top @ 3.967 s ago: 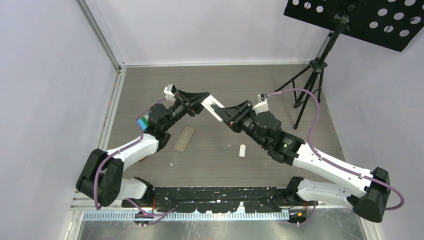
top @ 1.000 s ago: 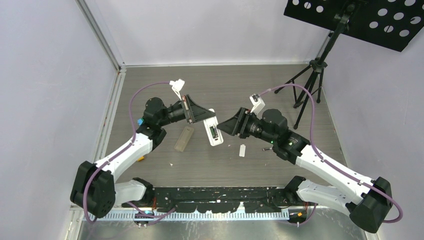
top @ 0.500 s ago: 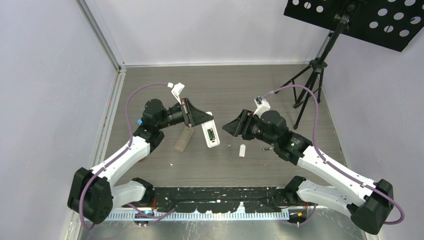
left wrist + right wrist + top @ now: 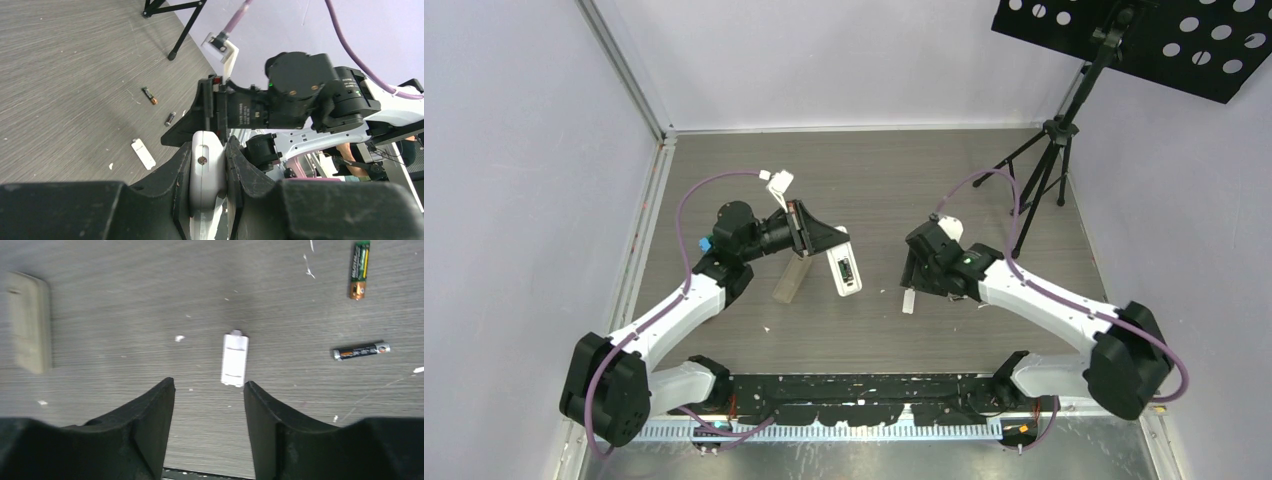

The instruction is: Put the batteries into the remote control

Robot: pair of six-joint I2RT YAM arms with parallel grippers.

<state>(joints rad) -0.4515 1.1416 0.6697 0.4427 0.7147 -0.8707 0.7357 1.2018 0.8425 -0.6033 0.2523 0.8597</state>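
The left jaws clench the small white rectangular remote control [image 4: 847, 272], recess upward for loading; the right jaws hang released near slim dark batteries [image 4: 361, 350], probably to fetch one.

Batteries [image 4: 361, 351]: two, loose on the worktop [image 4: 874, 170]. Remote control [image 4: 845, 272]: one. Small white cover plate [image 4: 234, 359] — one. Translucent tan bar [image 4: 29, 321] — one. Tripod stand [image 4: 1044, 170], far right: one.

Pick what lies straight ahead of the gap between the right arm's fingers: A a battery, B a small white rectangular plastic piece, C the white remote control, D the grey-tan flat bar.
B: the right wrist view shows the small white rectangular plastic piece lying centred just beyond the open right fingers.
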